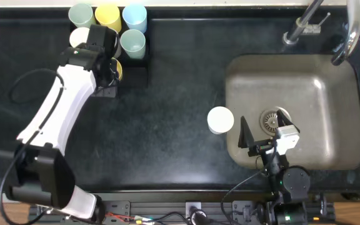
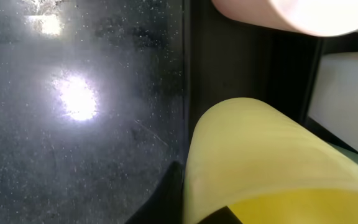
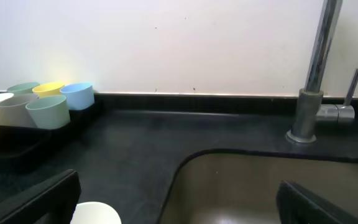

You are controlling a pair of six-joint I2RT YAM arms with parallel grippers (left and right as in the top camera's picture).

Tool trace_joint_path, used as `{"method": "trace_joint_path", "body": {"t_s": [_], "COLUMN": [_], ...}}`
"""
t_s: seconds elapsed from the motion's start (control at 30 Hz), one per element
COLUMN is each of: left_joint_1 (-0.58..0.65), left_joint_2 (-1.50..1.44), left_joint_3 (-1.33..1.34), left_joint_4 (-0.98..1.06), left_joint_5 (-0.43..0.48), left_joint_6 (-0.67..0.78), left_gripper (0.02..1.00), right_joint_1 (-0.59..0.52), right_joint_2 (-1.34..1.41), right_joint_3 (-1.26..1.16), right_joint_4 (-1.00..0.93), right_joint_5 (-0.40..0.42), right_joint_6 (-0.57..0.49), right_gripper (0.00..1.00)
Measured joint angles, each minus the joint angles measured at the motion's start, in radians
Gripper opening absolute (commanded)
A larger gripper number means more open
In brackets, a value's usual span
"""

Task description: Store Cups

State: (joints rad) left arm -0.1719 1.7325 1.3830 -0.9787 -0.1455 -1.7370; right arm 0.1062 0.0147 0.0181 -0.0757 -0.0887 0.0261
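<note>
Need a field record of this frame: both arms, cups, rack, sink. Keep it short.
left gripper: at the rack, jaws shut on the held yellow cup
right gripper: jaws open, empty, above the sink's left part
rack: black, back-left on the counter; six cups stand in it
white cup: loose on the counter, just left of the sink
sink: steel, faucet behind it
</note>
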Motion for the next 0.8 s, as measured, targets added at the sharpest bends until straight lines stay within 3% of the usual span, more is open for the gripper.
{"method": "trace_joint_path", "body": {"t_s": [0.8], "left_joint_1": [0.044], "left_joint_2": [0.11], "left_joint_3": [0.0], "left_joint_4": [0.082], "left_joint_5": [0.041], "left_joint_6": [0.0], "left_gripper": [0.036], "right_joint_1": [0.0], "right_joint_2": [0.0], "right_joint_3": [0.0], "right_joint_4": [0.0], "right_joint_5": [0.0], "right_joint_6": [0.0], "right_gripper": [0.998]}}
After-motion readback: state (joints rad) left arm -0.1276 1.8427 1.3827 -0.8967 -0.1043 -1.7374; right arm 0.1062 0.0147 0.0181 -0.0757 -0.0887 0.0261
